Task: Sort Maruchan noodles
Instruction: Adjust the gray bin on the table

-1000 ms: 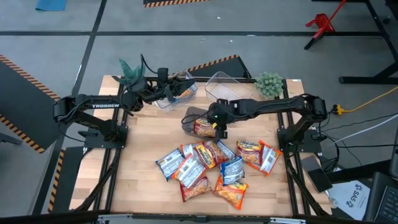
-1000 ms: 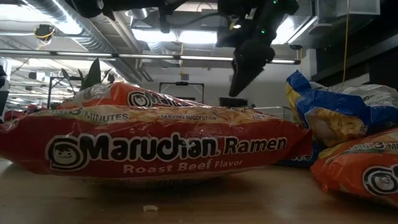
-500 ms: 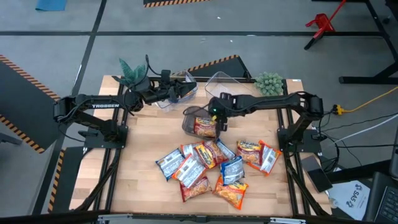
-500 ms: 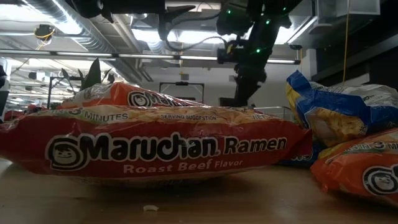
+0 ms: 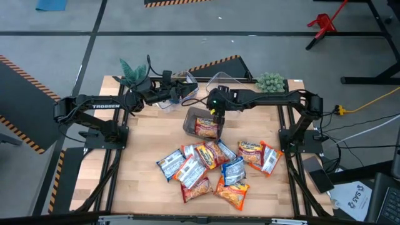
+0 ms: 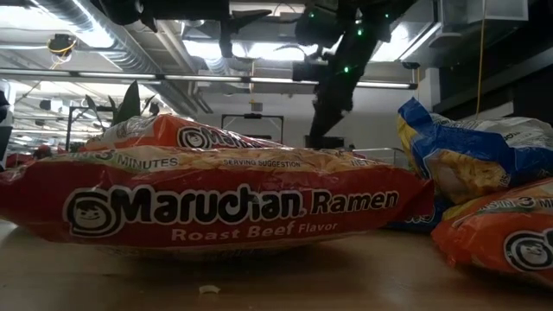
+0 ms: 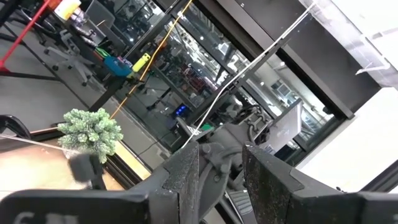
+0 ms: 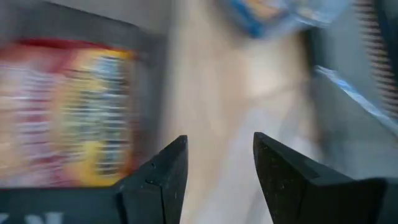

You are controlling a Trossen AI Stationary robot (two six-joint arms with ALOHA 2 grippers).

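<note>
Several Maruchan noodle packets (image 5: 212,165), in blue-yellow, orange and red-white wrappers, lie heaped on the table's near half. One red packet (image 5: 205,127) lies in a grey bin (image 5: 189,120). In the low view a roast beef packet (image 6: 216,207) fills the foreground. My right gripper (image 5: 216,112) hangs open over the grey bin's far rim, holding nothing; in the right wrist view (image 8: 217,149) it looks down on the red packet (image 8: 68,112). My left gripper (image 5: 185,94) is open and empty at a clear bin (image 5: 178,95) by the far edge; in the left wrist view (image 7: 221,155) it points into the room.
A second clear bin (image 5: 226,84) stands at the far edge beside the first. A green plant (image 5: 131,72) and a round bushy plant (image 5: 270,82) sit at the far corners. Bare wood (image 5: 144,137) lies left of the pile.
My right gripper has drawn back from beside the red packet in the grey bin, moving level toward the far edge. My left gripper has stayed nearly still over the clear bin. The packets have not moved.
</note>
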